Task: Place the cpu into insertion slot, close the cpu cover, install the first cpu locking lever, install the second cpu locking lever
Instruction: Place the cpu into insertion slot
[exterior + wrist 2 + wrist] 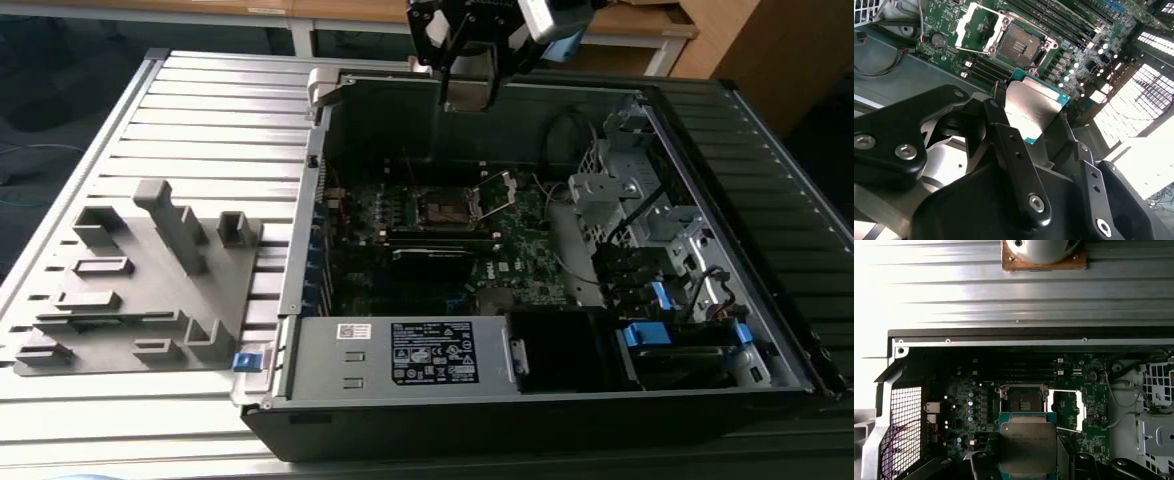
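Tool [467, 97]: hangs over the far wall of the open computer case [320, 150], fingers [1000, 127] pinching the cpu [1028, 447] by opposite edges
Cpu: held in the air above the motherboard, silver top towards the first wrist view
Insertion slot [1021, 401]: bare
Cpu cover [1068, 390]: swung open beside the slot
Case: on the slatted desk [200, 120], grey fixture block [134, 290] at the exterior view's left

We see the cpu [1028, 445], silver top w/ teal edge, held flat between the gripper's [1029, 467] dark fingers [979, 465], above the motherboard [961, 400] & not yet in the socket [1021, 401], which sits bare. The cpu cover [1068, 410] stands swung open just beside the socket. Mesh case wall [904, 430] at one side. Ribbed metal table [1004, 295] lies beyond the case, w/ a round grey part [1043, 247] on a wood block [1010, 262].
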Action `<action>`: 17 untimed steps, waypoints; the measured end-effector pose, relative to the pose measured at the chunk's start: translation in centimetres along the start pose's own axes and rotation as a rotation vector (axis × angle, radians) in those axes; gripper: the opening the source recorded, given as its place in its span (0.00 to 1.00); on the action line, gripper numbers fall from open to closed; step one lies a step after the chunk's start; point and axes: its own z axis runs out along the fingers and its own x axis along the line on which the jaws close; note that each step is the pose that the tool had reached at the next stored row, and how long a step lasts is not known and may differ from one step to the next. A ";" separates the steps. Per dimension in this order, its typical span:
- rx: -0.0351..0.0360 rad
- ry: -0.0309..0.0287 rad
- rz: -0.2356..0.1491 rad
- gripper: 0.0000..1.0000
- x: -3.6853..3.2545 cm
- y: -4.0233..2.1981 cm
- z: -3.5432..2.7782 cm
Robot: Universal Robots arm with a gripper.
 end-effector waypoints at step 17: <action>-0.0002 -0.0001 0.000 0.54 -0.01 -0.03 0.31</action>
